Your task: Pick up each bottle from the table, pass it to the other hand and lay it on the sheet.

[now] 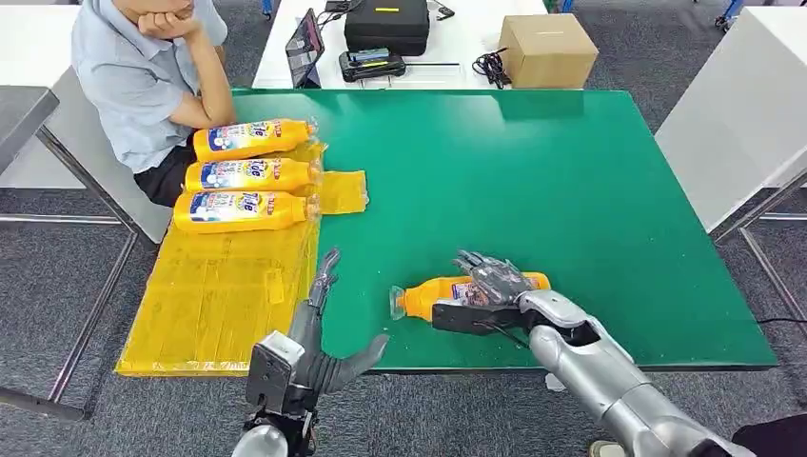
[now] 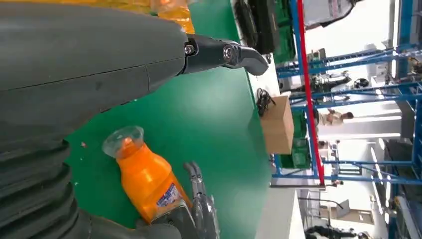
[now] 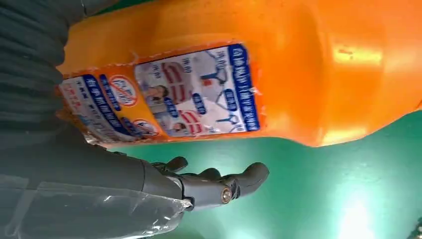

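Our right hand (image 1: 490, 286) sat over the fourth bottle (image 1: 428, 297), which lay on its side on the green tabletop (image 1: 571, 190) near the front edge, clear cap end toward our left. Fingers draped across the body, but we couldn't tell whether the grasp had closed. Our left hand (image 1: 324, 333) waited just beside the sheet (image 1: 219, 295), fingers apart, holding nothing. Three bottles (image 1: 243, 176) already lay in a row on the sheet's far end, by a seated person (image 1: 143, 76).

How we'd judge the step: wrap around the labelled midsection, not the tapered neck, so the bottle doesn't swing when lifted. Keep the cap end exposed toward the left hand for the pass, then place it parallel to the row, nearer us.

View differences: the right wrist view gave the label (image 3: 164, 94) close up and fingers sitting below the bottle with green showing between, so not yet clamped there. The left wrist view showed the clear cap (image 2: 123, 139) and the fingers (image 2: 199, 199) at the bottle's far end.
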`<state>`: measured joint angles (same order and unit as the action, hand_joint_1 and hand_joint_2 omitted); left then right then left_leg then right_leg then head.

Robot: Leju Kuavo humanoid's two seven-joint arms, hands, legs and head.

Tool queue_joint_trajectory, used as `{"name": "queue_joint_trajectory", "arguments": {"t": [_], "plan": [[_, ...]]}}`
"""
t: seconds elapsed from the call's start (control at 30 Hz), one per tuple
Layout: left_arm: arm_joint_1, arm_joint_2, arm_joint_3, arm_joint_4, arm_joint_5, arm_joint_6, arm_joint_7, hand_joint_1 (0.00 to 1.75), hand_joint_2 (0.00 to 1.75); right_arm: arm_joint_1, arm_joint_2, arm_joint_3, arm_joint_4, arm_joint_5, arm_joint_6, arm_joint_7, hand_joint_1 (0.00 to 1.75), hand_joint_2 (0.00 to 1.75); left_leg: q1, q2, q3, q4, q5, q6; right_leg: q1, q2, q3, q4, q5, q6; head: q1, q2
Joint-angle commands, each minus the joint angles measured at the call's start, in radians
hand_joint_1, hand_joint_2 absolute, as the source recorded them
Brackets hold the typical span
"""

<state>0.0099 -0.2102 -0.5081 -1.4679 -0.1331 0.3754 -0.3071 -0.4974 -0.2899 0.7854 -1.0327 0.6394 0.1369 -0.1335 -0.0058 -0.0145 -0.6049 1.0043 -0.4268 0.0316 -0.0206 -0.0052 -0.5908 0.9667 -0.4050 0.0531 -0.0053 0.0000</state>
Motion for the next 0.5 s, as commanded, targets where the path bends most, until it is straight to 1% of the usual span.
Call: {"name": "queue_joint_trajectory", "arguments": {"t": [0.03, 0.13, 0.2, 0.27, 0.43, 0.47, 0.5], "plan": [[-0.041, 0.031, -0.020, 0.070, 0.007, 0.000, 0.001, 0.00, 1.75, -0.075, 0.017, 0.084, 0.107, -0.004, 0.004, 0.005, 0.00, 1.75, 0.001, 0.003, 0.005, 0.000, -0.002, -0.002, 0.001, 0.002, 0.004, 0.000, -0.001, -0.003, 0.000, 0.000], [-0.043, 0.032, -0.019, 0.071, 0.008, 0.002, -0.001, 0.00, 1.75, -0.102, -0.009, 0.120, 0.112, 0.004, 0.032, 0.034, 0.00, 1.75, 0.000, 0.001, 0.002, -0.001, 0.000, -0.001, 0.000, 0.001, 0.002, 0.000, 0.000, -0.001, 0.000, 0.000], [-0.042, 0.033, -0.017, 0.069, 0.008, 0.003, -0.002, 0.00, 1.75, -0.115, -0.019, 0.131, 0.113, 0.014, 0.036, 0.038, 0.00, 1.75, 0.001, 0.003, 0.005, 0.001, -0.002, -0.002, 0.001, 0.002, 0.004, 0.001, -0.001, -0.003, 0.000, 0.000], [-0.031, 0.033, -0.009, 0.056, 0.006, 0.010, -0.002, 0.00, 1.75, -0.127, -0.028, 0.154, 0.103, 0.050, 0.026, 0.074, 0.00, 1.75, 0.000, 0.002, 0.002, 0.000, -0.001, -0.001, 0.000, 0.001, 0.002, 0.000, 0.000, -0.001, 0.000, 0.000], [-0.010, 0.034, 0.005, 0.030, -0.008, 0.020, -0.001, 0.00, 1.75, -0.134, -0.036, 0.165, 0.052, 0.091, -0.002, 0.114, 0.00, 1.75, 0.002, 0.005, 0.007, 0.002, -0.004, -0.003, 0.002, 0.004, 0.006, 0.001, -0.003, -0.004, 0.000, 0.000], [-0.007, 0.034, 0.006, 0.024, -0.013, 0.021, -0.001, 0.00, 1.75, -0.131, -0.038, 0.163, 0.042, 0.096, -0.006, 0.120, 0.00, 1.75, 0.001, 0.006, 0.006, 0.002, -0.004, -0.003, 0.002, 0.005, 0.004, 0.002, -0.002, -0.004, 0.000, 0.000], [-0.005, 0.035, 0.008, 0.022, -0.017, 0.023, -0.001, 0.00, 1.75, -0.132, -0.038, 0.165, 0.034, 0.104, -0.011, 0.124, 0.00, 1.75, 0.000, 0.003, 0.003, 0.000, -0.002, -0.002, 0.001, 0.003, 0.002, 0.000, -0.001, -0.002, 0.000, 0.000]]}}
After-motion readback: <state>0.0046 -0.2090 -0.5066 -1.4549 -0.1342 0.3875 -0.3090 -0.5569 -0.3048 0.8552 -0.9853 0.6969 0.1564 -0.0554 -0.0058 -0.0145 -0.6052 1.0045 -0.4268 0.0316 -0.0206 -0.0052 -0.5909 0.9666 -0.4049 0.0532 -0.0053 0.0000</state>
